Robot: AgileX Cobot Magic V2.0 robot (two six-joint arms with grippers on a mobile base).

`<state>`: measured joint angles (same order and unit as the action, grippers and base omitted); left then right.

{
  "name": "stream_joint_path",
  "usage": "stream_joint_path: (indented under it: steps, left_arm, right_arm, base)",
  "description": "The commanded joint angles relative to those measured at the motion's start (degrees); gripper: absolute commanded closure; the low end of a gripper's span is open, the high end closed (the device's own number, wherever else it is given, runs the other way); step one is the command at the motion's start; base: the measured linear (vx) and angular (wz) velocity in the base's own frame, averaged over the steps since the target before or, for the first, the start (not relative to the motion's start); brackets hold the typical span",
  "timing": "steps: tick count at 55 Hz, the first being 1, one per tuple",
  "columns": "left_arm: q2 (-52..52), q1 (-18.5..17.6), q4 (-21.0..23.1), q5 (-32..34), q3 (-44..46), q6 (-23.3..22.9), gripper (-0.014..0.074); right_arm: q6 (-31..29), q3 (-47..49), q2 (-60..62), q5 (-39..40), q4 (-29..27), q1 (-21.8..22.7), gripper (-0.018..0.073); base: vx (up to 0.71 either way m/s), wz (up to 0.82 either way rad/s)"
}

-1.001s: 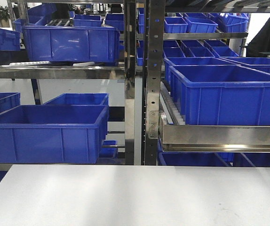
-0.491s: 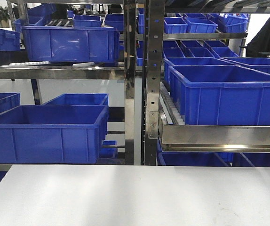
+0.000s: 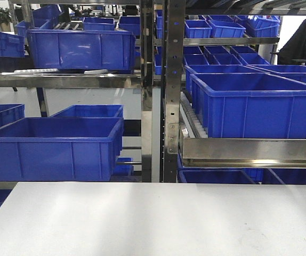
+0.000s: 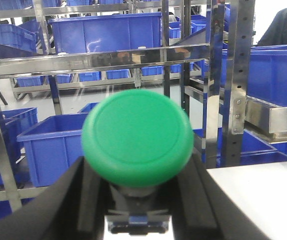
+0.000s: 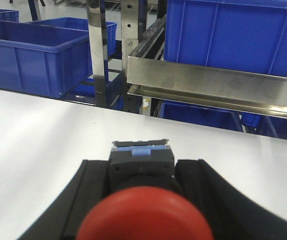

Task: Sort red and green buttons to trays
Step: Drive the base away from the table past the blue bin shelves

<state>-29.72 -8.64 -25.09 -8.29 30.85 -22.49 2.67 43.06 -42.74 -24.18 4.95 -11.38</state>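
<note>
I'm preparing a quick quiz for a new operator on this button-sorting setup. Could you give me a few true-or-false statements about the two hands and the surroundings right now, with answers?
1. The left hand grips a green button. True.
2. The right hand is empty. False: it grips a red button.
3. The crates on the shelves are green. False: they are blue.
4. The table has a white top. True.
</note>
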Motion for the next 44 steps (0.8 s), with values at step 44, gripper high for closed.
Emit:
stream_joint_path:
  steps: [44]
  left_arm:
    - [-0.19, -0.26, 0.04, 4.61, 1.68, -0.53, 0.0596]
  right_arm:
    - [0.08, 1.72, 0.30, 5.32, 0.20, 0.06, 0.0568]
  base:
    - [-0.12, 0.33]
